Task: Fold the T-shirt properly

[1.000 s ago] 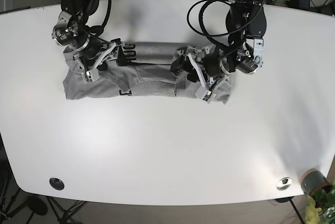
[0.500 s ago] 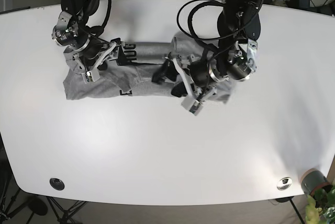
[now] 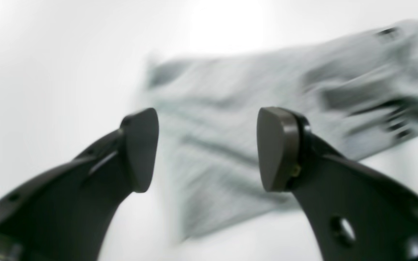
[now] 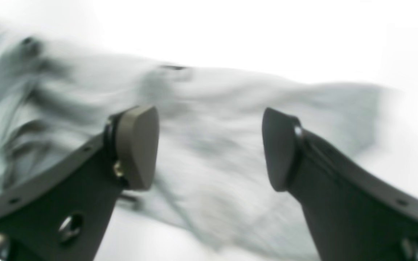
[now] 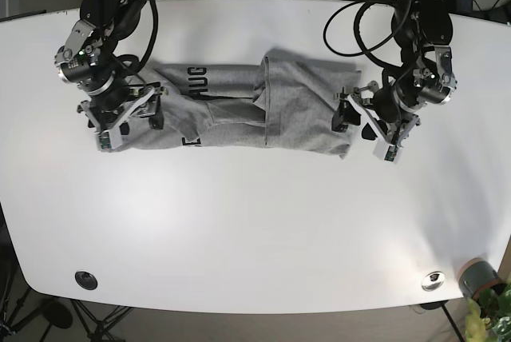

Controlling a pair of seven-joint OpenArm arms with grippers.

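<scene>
White table (image 5: 255, 230) carries the grey T-shirt (image 5: 231, 110) in the frame's upper middle, long axis running left-right, with the left gripper (image 5: 369, 128) off its right end and the right gripper (image 5: 128, 122) at its left end, both spread and apparently empty, blur permitting

- Our left end effector (image 3: 207, 148) hangs with its dark fingers (image 3: 140, 148) spread apart, gripping nothing.
- Behind them we see the blurred grey T-shirt (image 3: 252, 119) lying on the white tabletop (image 3: 49, 72).
</scene>
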